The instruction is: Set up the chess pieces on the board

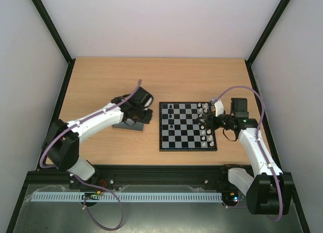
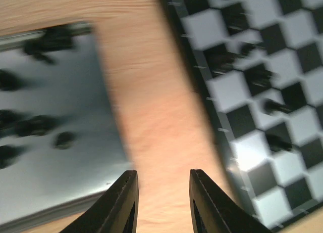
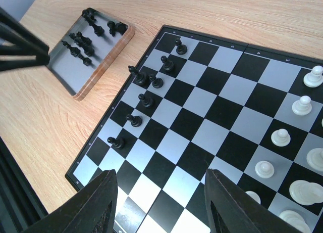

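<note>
Chess pieces (image 2: 38,124) blurred on tray (image 2: 75,182); left gripper (image 2: 162,197), right gripper (image 3: 160,197) jaws apart, empty

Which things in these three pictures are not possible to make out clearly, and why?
Left wrist view: blur smears the black pieces on the tray; their types are unreadable.
Top view: the left gripper covers most of the tray; the pieces on the board are too small to identify.
Right wrist view: the frame edge cuts off some white pieces.
</note>
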